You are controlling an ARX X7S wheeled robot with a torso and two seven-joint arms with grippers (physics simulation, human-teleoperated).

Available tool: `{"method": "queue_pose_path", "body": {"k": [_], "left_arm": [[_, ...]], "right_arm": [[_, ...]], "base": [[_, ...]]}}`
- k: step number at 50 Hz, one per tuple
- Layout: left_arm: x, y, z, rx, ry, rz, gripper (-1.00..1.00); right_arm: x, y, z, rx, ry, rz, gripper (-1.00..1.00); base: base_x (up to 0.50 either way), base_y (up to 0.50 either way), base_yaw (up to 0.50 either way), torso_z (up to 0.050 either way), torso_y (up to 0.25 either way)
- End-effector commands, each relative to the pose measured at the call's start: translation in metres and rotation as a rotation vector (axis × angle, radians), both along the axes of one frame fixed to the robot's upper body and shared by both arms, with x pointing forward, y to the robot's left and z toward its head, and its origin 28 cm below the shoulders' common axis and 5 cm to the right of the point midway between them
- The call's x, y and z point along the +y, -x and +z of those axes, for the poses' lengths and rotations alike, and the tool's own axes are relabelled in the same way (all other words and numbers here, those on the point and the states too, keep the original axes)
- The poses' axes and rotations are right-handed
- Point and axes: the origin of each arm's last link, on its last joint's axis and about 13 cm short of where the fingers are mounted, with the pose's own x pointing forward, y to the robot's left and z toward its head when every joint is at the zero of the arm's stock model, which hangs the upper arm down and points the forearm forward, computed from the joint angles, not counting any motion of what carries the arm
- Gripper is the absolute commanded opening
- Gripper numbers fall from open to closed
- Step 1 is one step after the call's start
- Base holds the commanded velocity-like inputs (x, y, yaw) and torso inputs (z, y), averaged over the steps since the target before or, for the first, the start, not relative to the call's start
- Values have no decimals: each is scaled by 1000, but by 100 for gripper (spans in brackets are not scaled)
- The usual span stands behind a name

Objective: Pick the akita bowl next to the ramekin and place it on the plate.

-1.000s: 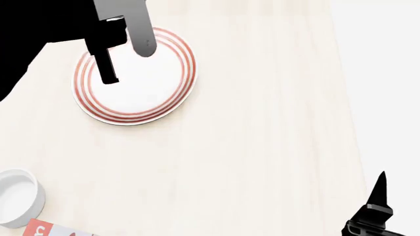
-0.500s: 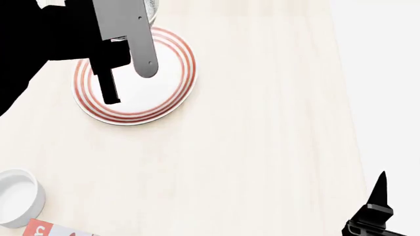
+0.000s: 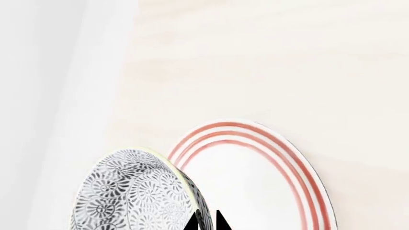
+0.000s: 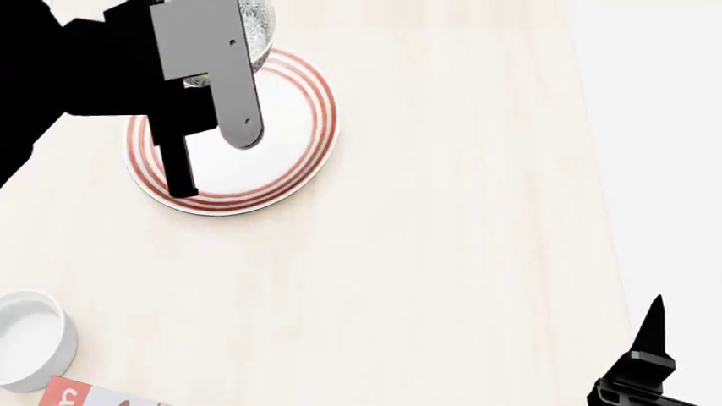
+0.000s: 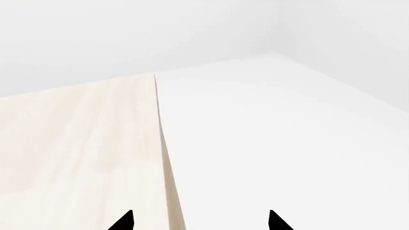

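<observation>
1. The desk (image 4: 451, 254) has a pale, light-wood top with faint grain; its right edge runs down the head view, with plain white beyond it.
2. The plate (image 4: 287, 161), white with thin red rings round its rim, lies flat on the desk toward the far left.
3. The ramekin (image 4: 32, 338), plain glossy white, stands on the desk at the near left, well apart from the plate.
4. Just beside the ramekin, at the near edge of the view, a red-and-grey printed item (image 4: 84, 395) lies on the desk, only partly in view.
</observation>
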Motion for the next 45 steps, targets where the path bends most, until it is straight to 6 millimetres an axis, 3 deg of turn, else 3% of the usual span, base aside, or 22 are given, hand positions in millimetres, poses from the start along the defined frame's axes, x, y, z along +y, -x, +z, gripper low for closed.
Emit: {"method": "queue_pose_path", "body": {"k": [1,45], "left_arm": [[2,2,2,0,-3,5,-100],[3,0,-12,30,1,11,-100]], "right_arm": [[0,0,0,0,0,0,100],[-1,0,0,0,0,-4,100]], "base": [[0,0,0,0,0],[0,0,0,0,0]]}}
